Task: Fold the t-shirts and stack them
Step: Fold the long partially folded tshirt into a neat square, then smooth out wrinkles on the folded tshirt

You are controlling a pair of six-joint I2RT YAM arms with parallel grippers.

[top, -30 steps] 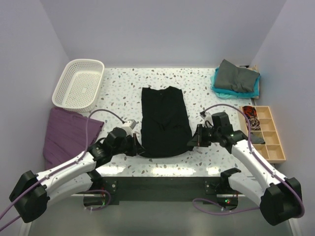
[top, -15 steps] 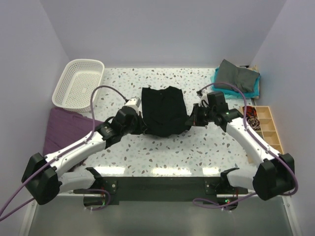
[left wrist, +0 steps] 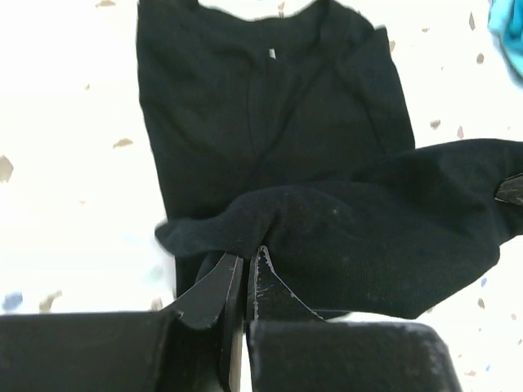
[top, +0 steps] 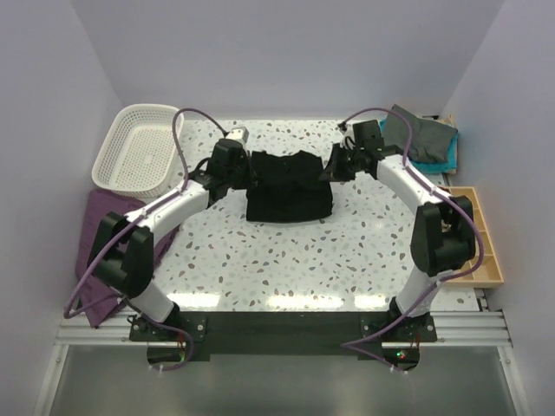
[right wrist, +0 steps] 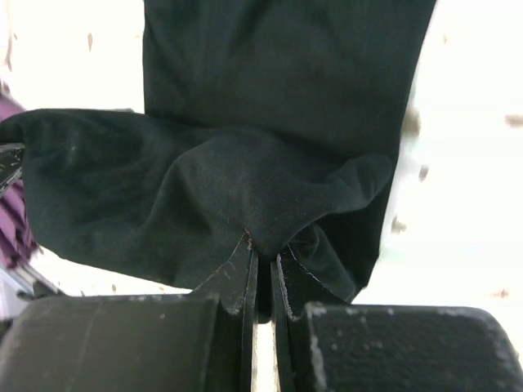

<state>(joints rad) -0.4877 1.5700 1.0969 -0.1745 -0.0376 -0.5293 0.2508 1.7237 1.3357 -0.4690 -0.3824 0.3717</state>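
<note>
On the speckled table (top: 286, 260) the black t-shirt (top: 289, 186) lies toward the far side, midway between your two arms. Its long axis runs from you toward the back wall. The dark grey t-shirt (top: 419, 134) sits on the teal t-shirt (top: 438, 159) in the far right corner, nearer your right arm. The black shirt is doubled on itself, and its hem (left wrist: 368, 220) hangs as a raised band stretched left to right, across that axis, above the layer on the table. The left gripper (top: 245, 171) pinches the hem's left corner and the right gripper (top: 328, 171) its right corner. Each is at its own edge of the shirt, level with the other, so neither arm leads. In both wrist views the fingers (right wrist: 237, 278) are pressed together with only cloth between them. The collar (left wrist: 261, 12) and its small white label (left wrist: 272, 54) lie straight ahead of the left gripper's fingertips, beyond the held band. By my judgement, your next move is to push both hands forward evenly along the long axis, then lay the hem down square to the collar.
</note>
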